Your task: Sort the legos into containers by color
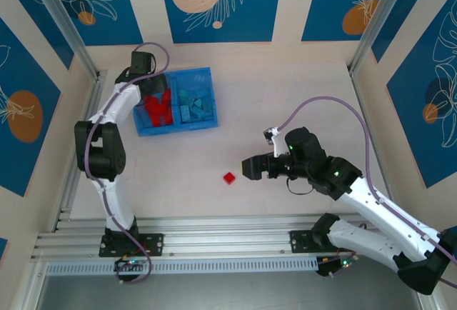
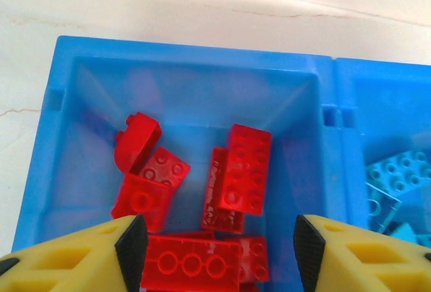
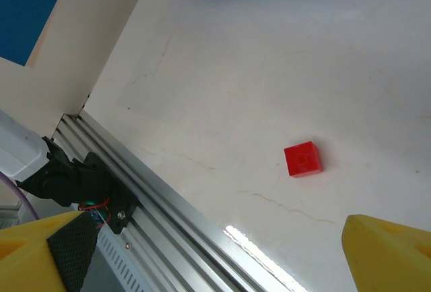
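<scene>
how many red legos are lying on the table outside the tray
1. The red lego lies on the table, in front of the open right gripper, apart from the blue tray. Others may hide under the arms.

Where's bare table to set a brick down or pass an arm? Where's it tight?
Free: wide patch between the tray, the right pincer and the back wall; also the strip between tray and front rail, left of the loose red brick. Crowded: the red compartment, bricks piled under the left pincer.
</scene>
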